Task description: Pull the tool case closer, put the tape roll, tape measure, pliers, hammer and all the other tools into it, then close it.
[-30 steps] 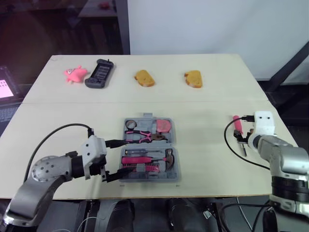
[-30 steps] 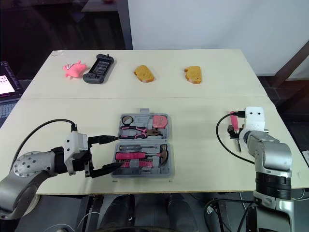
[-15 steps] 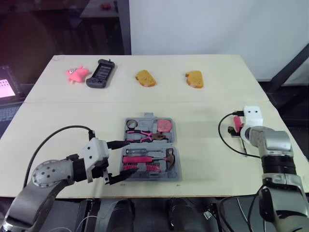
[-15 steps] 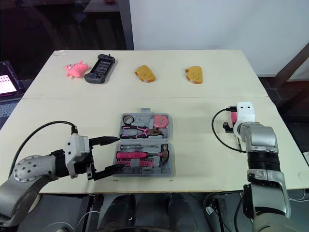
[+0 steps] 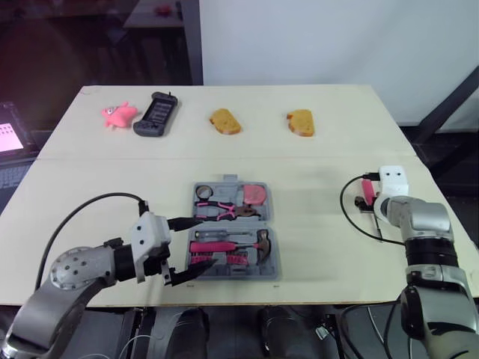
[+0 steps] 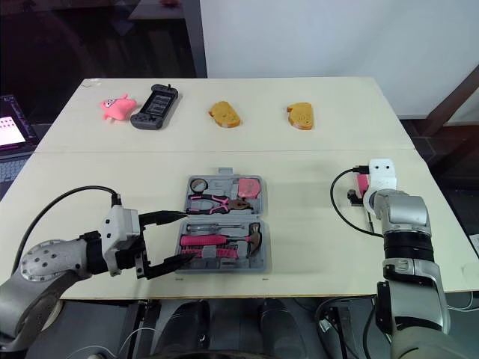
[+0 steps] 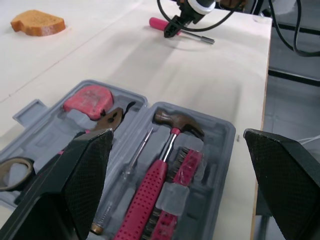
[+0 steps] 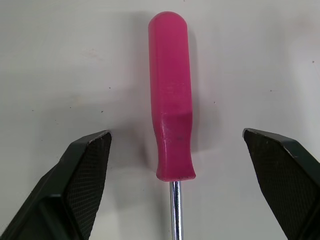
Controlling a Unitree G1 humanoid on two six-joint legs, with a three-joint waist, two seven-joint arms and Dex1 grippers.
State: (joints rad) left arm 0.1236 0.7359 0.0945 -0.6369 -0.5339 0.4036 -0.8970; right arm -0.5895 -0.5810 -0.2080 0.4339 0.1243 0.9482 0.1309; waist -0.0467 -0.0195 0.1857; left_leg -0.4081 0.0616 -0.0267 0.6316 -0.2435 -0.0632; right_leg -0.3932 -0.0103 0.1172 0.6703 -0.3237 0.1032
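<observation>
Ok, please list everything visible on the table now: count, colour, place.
table: 1, pale wood, under everything
tool case: 1, grey, open, front centre
hammer: 1, pink handle, in case
pliers: 1, pink-and-black handles, in case
tape measure: 1, pink, in case
tape roll: 1, dark, in case
screwdriver: 1, pink handle, on table at right
bread slices: 2, orange-brown, far side
toy: 1, pink, far left
game controller: 1, black, beside toy
left pincer: open, at case's left side
right pincer: open, over screwdriver

Pink screwdriver (image 8: 171, 115) lies flat on the pale table (image 8: 60, 60), handle between the spread fingers of the right gripper (image 8: 176, 134), touching neither. Hover height's hard to judge.
</observation>
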